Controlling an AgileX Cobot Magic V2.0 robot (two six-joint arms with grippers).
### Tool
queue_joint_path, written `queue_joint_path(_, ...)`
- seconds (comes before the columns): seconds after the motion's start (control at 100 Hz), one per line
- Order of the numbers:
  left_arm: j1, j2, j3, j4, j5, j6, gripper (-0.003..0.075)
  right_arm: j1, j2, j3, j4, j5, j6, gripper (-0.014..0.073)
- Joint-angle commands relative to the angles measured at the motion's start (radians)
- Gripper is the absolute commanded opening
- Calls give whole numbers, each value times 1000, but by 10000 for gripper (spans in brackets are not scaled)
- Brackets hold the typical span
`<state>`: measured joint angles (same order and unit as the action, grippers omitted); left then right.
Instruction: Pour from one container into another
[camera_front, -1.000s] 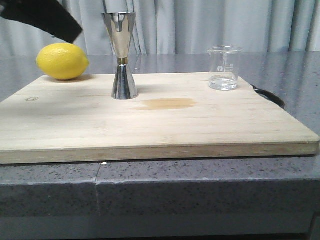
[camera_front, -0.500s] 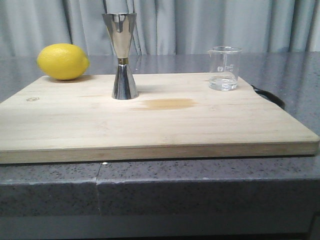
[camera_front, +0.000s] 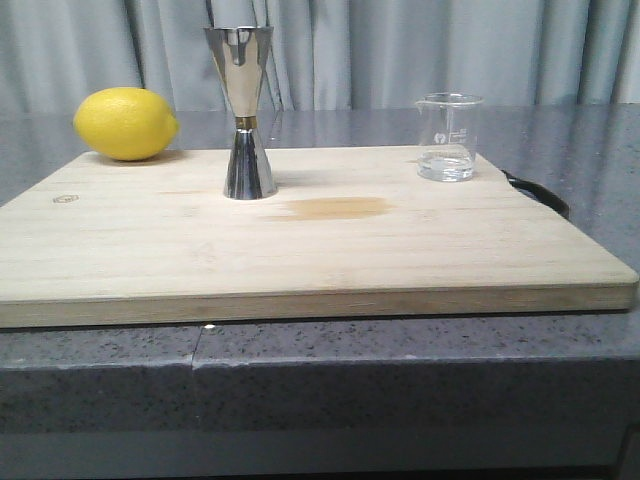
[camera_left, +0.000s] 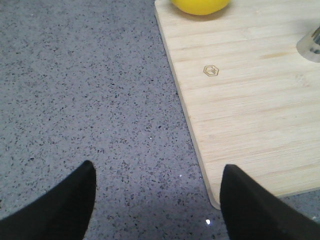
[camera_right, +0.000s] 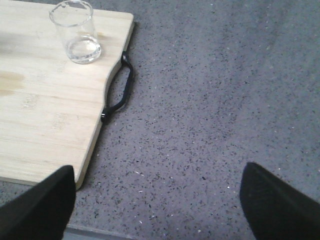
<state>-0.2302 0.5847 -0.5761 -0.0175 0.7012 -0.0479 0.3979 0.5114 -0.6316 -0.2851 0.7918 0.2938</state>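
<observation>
The small clear glass beaker (camera_front: 448, 137) stands upright at the back right of the wooden board (camera_front: 300, 250), with a little clear liquid at its bottom; the right wrist view shows it too (camera_right: 76, 39). The tall steel jigger (camera_front: 243, 110) with a gold band stands upright at the board's back left-centre; only its base edge (camera_left: 311, 44) shows in the left wrist view. My left gripper (camera_left: 157, 177) is open over the grey counter beside the board's left edge. My right gripper (camera_right: 157, 182) is open over the counter off the board's right side. Neither arm shows in the front view.
A yellow lemon (camera_front: 126, 123) lies at the board's back left corner, also seen at the left wrist view's edge (camera_left: 200, 6). A black handle (camera_right: 120, 92) sits on the board's right edge. A brownish stain (camera_front: 335, 207) marks the board's middle. Grey speckled counter (camera_right: 210, 100) surrounds the board.
A dark arm part at the upper left of the front view two seconds ago has left the view. Jigger, beaker and lemon have not moved.
</observation>
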Motion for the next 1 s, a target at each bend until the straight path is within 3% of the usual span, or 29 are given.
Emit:
queue_joint_path(0.0, 2, -4, -14, -9, -95, -16, 479, -5, -24, -13, -42, -76, -1, 603)
queue_joint_path(0.1, 2, -4, -14, -9, -100, -16, 456, -5, -33, -13, -46, -68, -1, 599)
queue_joint_path(0.16, 2, -4, -14, -9, -103, -16, 405, -5, -33, -13, -55, -66, -1, 560)
queue_joint_path(0.36, 2, -4, -14, -9, -106, -16, 166, -5, -33, -13, -57, -67, -1, 137)
queue_joint_path(0.51, 2, -4, -14, -9, -111, -16, 24, -5, -33, -13, -57, -69, -1, -67)
queue_joint_path(0.57, 2, -4, -14, -9, -111, -16, -20, -5, -33, -13, -57, -69, -1, -75)
queue_joint_path(0.99, 2, -4, -14, -9, -112, -16, -19, -5, -33, -13, -36, -71, 1, -75)
